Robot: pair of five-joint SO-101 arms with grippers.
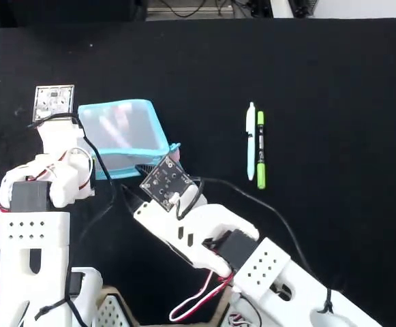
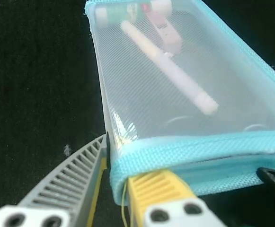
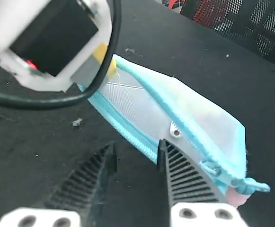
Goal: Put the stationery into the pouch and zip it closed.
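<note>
the left gripper (image 2: 113,165) is pinching a corner of the soft, light pouch (image 2: 175,94), so the half-open right gripper (image 3: 137,147) is looking best placed to take its firmer teal edge (image 3: 128,135).

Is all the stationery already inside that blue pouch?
No, a white pen and a green marker lie side by side on the table, apart from the pouch.

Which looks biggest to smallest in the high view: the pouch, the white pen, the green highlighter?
1. The pouch is clearly the largest.
2. The white pen and the green highlighter lie side by side and look about alike in length, too close to rank.
</note>
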